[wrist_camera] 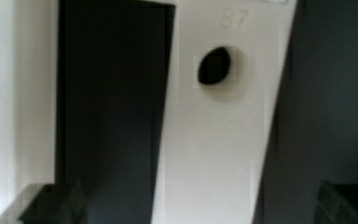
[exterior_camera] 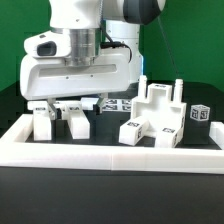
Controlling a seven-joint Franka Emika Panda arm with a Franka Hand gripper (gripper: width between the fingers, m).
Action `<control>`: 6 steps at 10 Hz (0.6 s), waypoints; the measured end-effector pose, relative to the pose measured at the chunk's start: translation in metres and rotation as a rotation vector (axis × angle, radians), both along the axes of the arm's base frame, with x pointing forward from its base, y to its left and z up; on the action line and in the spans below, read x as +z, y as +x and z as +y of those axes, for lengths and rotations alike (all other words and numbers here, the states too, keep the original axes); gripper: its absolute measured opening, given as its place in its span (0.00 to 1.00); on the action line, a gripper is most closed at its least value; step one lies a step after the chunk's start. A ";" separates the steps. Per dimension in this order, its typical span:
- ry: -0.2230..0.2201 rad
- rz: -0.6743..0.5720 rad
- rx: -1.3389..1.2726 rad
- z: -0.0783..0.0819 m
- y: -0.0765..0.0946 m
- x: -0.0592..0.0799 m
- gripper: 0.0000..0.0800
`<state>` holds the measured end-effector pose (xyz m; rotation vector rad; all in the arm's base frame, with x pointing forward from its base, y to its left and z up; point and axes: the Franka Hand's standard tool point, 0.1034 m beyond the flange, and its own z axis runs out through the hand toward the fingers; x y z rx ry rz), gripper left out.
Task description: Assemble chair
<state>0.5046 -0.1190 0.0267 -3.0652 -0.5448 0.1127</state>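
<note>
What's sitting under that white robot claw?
Two small blocky white plastic parts stand on the black table below the open gripper; the wrist view shows a long white slab with a dark oval hole. The gripper's body covers whatever lies behind them.

I see the black table (exterior_camera: 100, 135) edged by a white border rail (exterior_camera: 100, 157). On it, toward the exterior view's left, stand two white blocks (exterior_camera: 42, 122). Toward the right sit the part-built chair (exterior_camera: 152, 118) and a small tagged cube (exterior_camera: 200, 113).

Exterior view low, frontal; wrist view hugs white slab (wrist_camera: 220, 130).
</note>
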 end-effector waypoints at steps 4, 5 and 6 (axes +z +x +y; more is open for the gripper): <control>-0.009 0.008 0.005 0.003 -0.004 -0.016 0.81; -0.012 0.010 0.006 0.003 -0.005 -0.019 0.81; -0.012 0.012 0.006 0.003 -0.006 -0.020 0.81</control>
